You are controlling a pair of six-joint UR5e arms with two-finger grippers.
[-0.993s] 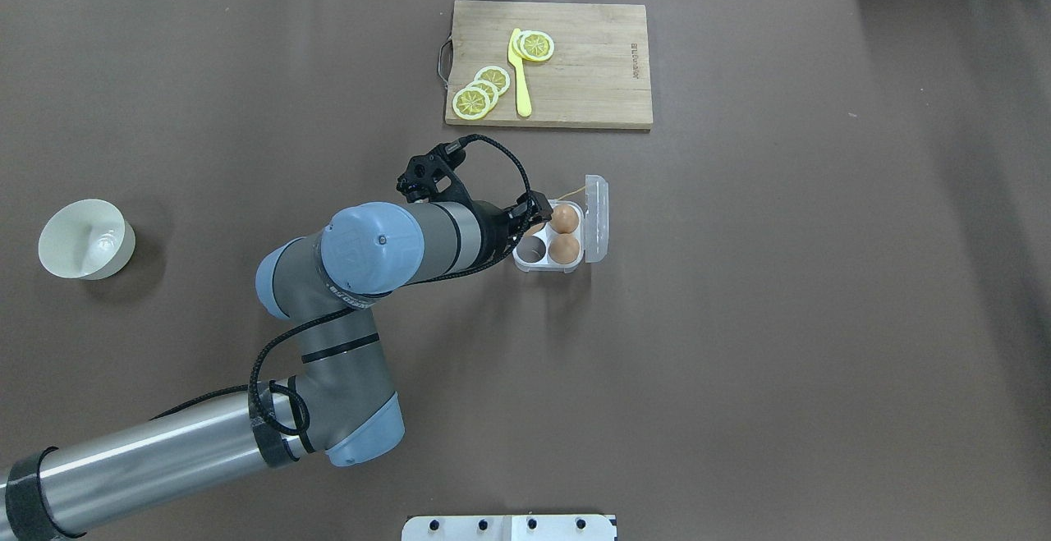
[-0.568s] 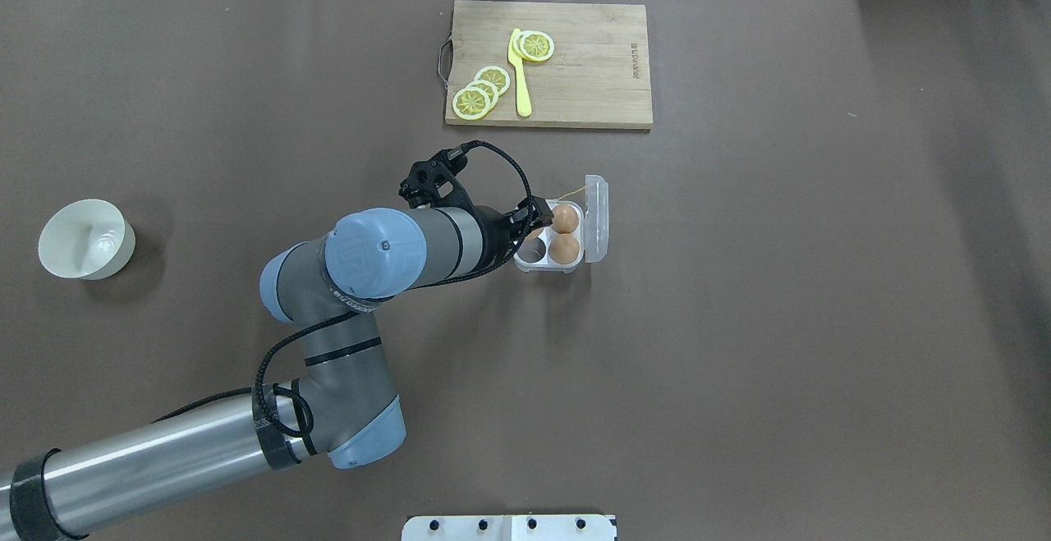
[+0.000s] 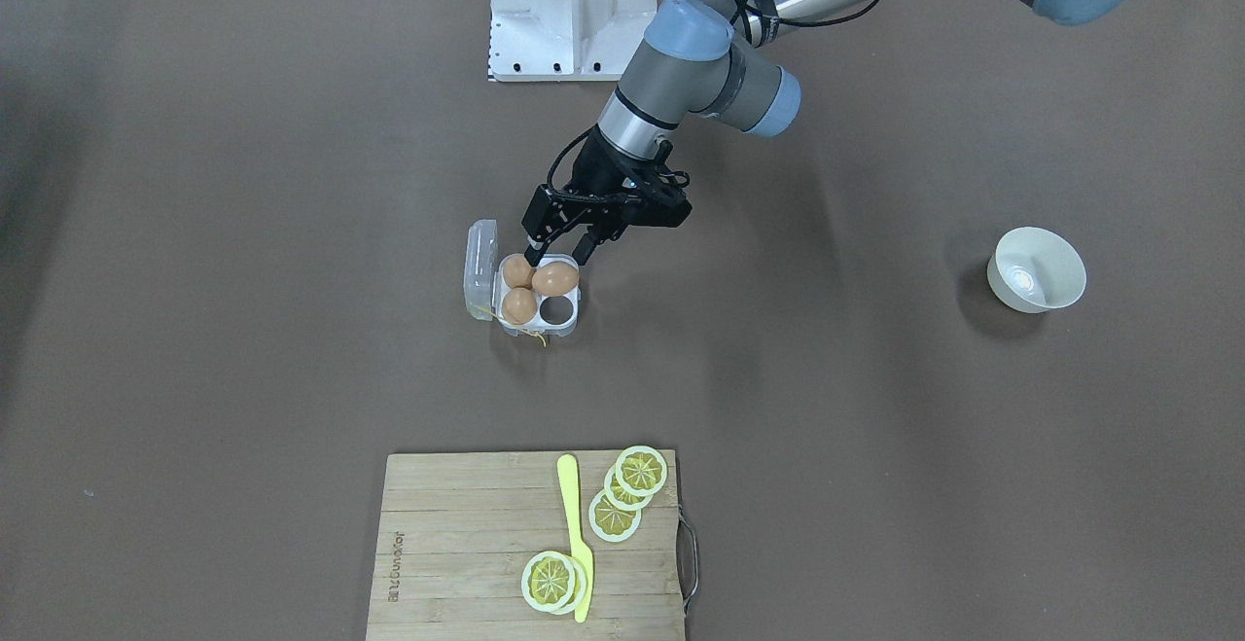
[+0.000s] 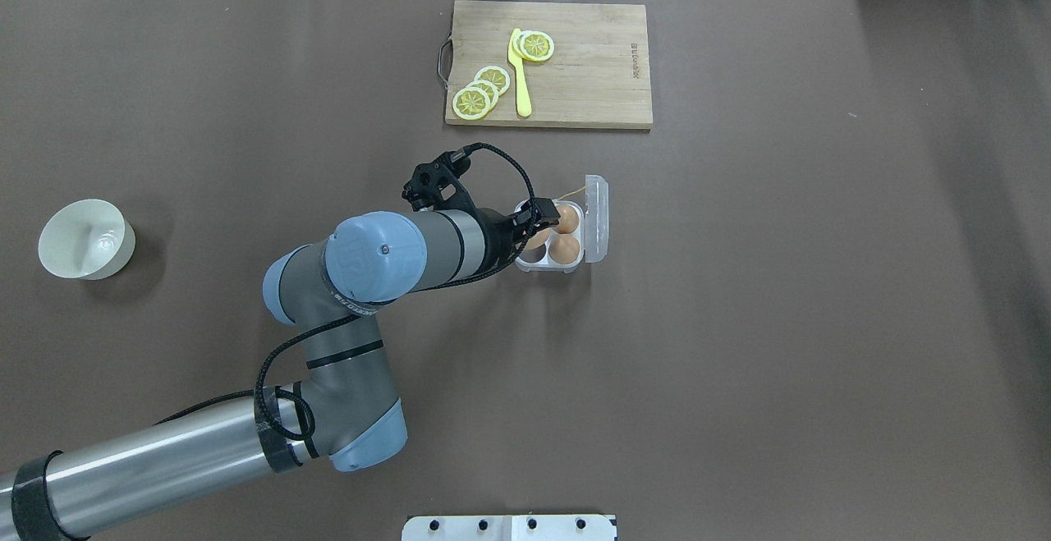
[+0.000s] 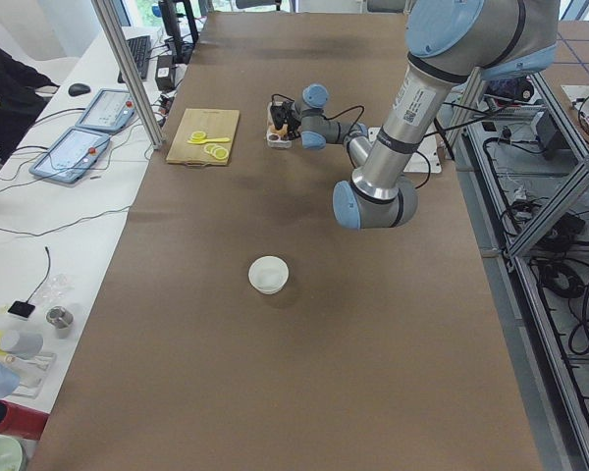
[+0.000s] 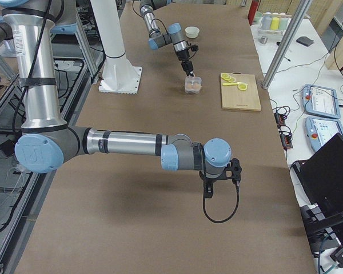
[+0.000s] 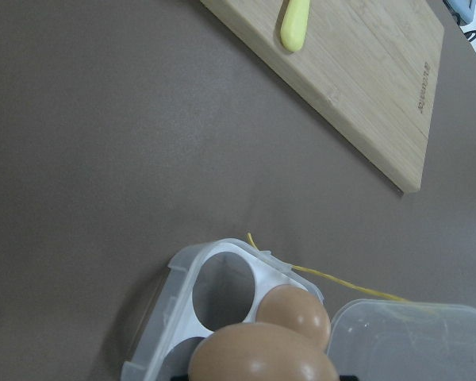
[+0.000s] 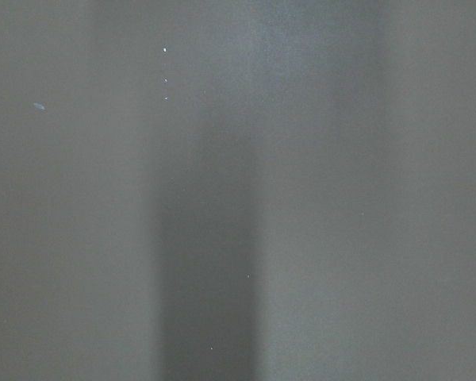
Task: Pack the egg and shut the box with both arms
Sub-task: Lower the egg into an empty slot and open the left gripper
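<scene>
The box (image 3: 569,328) is a clear four-cell egg case that stands open mid-table, with its lid (image 3: 479,267) raised on the far side from the left arm. It also shows in the overhead view (image 4: 575,265). Two brown eggs (image 4: 564,249) sit in the cells next to the lid. My left gripper (image 3: 559,257) is opening around the egg (image 3: 554,278) just above the two empty cells (image 7: 222,286). That egg fills the bottom of the left wrist view (image 7: 262,353). My right gripper (image 6: 220,184) hangs over bare table far from the box. I cannot tell whether it is open or shut.
A wooden cutting board (image 4: 591,73) with lemon slices (image 4: 480,91) and a yellow knife (image 4: 520,73) lies beyond the box. A cream bowl (image 4: 86,239) stands far to the left. A yellow string (image 3: 537,337) trails from the box.
My left arm has edged slightly toward the box. The egg now shows below the fingers over the box's empty cells.
</scene>
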